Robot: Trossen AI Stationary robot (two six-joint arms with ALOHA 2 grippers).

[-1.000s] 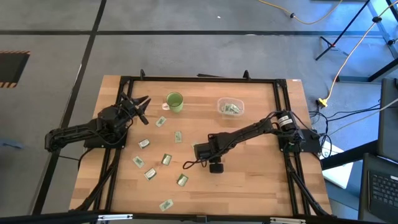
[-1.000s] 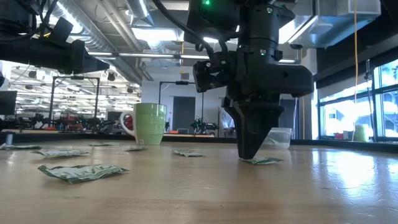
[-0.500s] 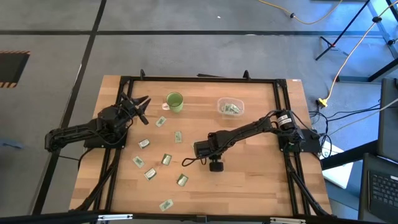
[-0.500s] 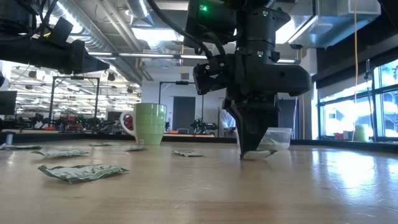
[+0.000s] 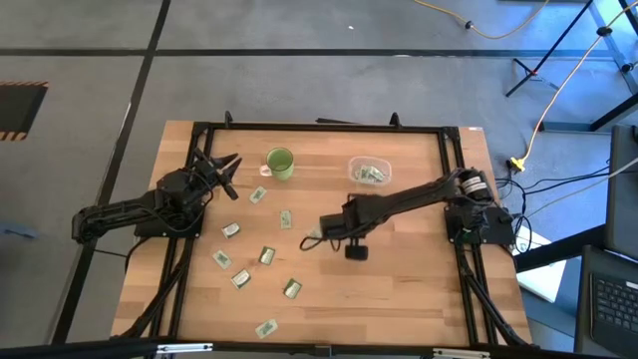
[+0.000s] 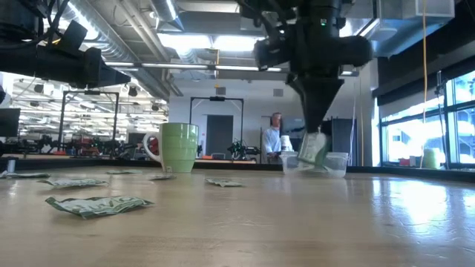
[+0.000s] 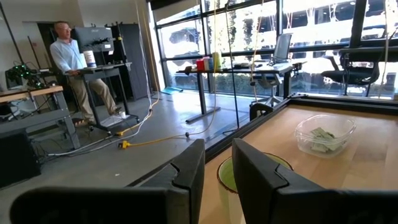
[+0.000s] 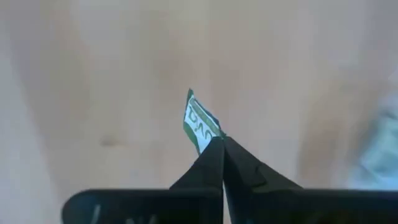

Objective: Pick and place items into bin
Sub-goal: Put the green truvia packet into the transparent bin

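Packet (image 6: 312, 148) pinched in the right gripper (image 6: 315, 132); best release it squarely above the bin (image 5: 370, 172) near the table's far edge.

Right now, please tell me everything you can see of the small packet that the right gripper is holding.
The small flat green-and-white packet is pinched at one end by the shut right gripper. It looks like thin printed foil, slightly crumpled. In the low view it hangs clear of the wooden table, tilted, in front of the clear plastic bin. Only the gripper touches it.

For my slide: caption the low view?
Right gripper lifts a packet above the table, bin behind.
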